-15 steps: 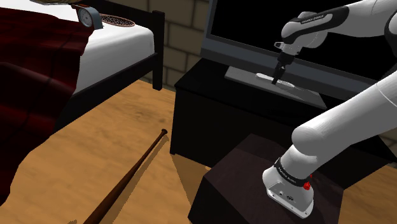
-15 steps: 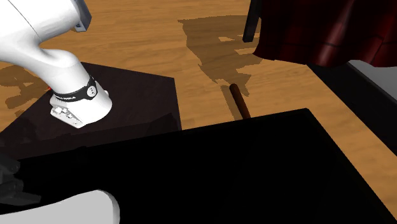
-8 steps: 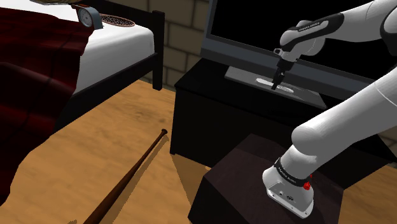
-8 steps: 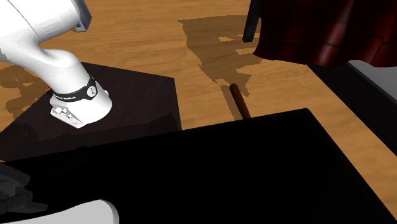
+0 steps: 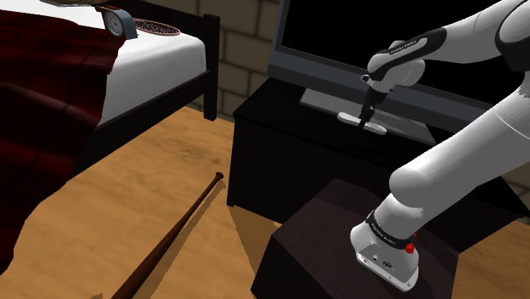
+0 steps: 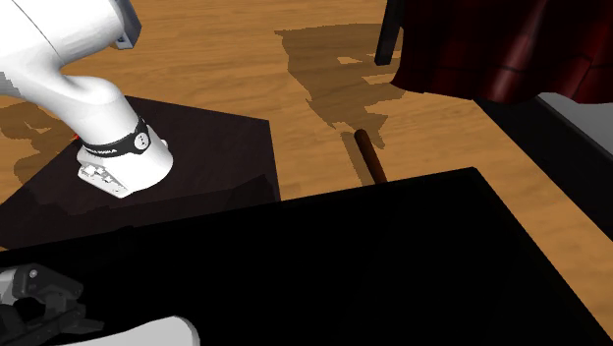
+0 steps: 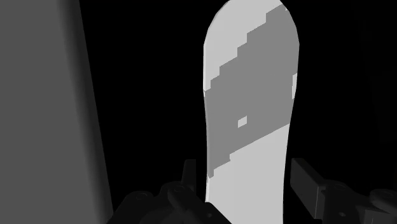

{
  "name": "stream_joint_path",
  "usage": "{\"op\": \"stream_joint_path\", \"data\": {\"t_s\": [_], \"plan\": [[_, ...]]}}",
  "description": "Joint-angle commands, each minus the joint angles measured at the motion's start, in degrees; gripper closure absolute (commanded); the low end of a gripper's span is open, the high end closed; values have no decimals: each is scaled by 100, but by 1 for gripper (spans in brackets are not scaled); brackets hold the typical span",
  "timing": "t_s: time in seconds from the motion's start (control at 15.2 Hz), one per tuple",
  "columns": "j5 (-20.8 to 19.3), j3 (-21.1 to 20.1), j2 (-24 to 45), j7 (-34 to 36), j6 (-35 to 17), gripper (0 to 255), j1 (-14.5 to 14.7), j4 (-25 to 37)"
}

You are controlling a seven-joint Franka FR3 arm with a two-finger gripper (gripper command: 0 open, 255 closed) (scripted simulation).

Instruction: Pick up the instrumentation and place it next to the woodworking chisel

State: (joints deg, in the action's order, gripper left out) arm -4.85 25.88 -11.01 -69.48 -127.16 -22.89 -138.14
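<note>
Your white arm's all-black two-finger gripper (image 5: 367, 121) pinches the flat, pale grey oblong instrument (image 5: 348, 118) at the grey base plate (image 5: 321, 102) of the dark flat-screen television (image 5: 340, 34), atop the low black cabinet (image 5: 263, 136). In the wrist view, the fingers (image 7: 308, 184) close in on both sides of the instrument's narrower middle. A brown wooden baseball bat (image 5: 178, 234) lies on the plank floor (image 5: 144, 187), well apart, near the white-sheeted bed (image 5: 161, 51).
</note>
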Motion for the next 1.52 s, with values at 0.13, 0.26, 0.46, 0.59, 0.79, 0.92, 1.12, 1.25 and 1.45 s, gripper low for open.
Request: {"op": "stream_joint_path", "data": {"t_s": [0.13, 0.26, 0.46, 0.59, 0.79, 0.92, 1.12, 1.25, 1.45], "plan": [[88, 46, 212, -80, -348, 255, 16, -145], [149, 68, 340, -130, -541, 255, 28, -219], [149, 67, 340, -130, -541, 255, 27, -219], [149, 67, 340, -130, -541, 255, 27, -219], [149, 67, 341, -130, -541, 255, 27, -219], [149, 67, 340, -130, -540, 0, 27, -219], [149, 67, 341, -130, -541, 0, 27, -219], [84, 47, 203, -79, -329, 0, 16, -134], [-45, -17, -125, 28, 255, 0, -8, 144]]}}
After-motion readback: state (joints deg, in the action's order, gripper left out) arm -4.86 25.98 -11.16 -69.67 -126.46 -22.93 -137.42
